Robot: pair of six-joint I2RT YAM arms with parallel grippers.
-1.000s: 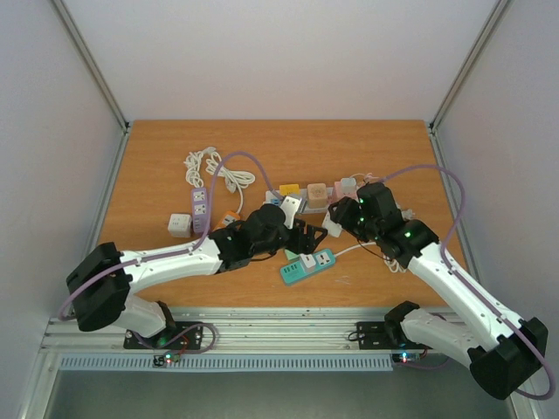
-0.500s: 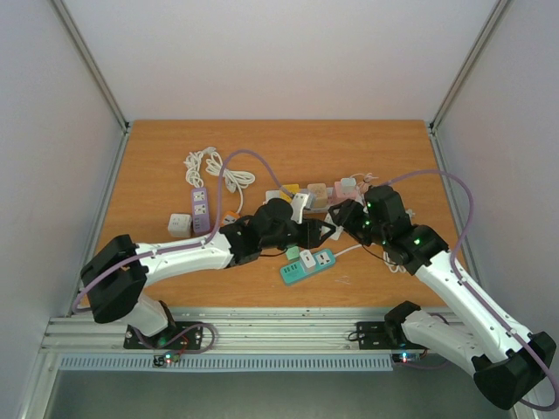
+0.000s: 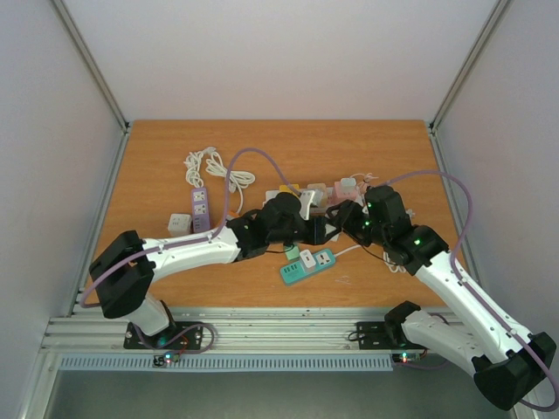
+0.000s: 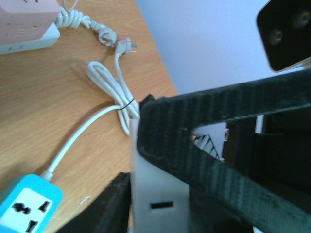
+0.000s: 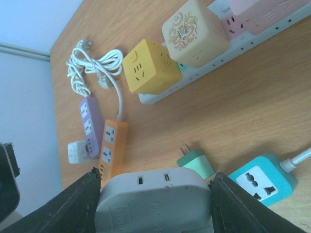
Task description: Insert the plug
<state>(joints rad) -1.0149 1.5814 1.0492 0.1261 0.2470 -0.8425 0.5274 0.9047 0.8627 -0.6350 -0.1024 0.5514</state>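
I'm gripping the adapter [image 5: 154, 196] with right gripper [image 5: 155, 206] and left gripper [image 4: 160, 194] both, passing it from right to left; next the right gripper lets go.

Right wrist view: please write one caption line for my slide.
Right gripper holding a grey adapter, green plug and teal power strip beyond.

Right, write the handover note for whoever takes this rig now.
Right gripper: shut on the grey adapter, held off the table.
Left gripper: fingers sit either side of what looks like the same adapter; a firm grip cannot be told.
Teal power strip: flat on the table, on the near side of both grippers, a white adapter in one of its sockets.
White strip carrying cube adapters lies farther back.
Done: adapter is picked up.
Left: push it into a socket; it isn't inserted yet.
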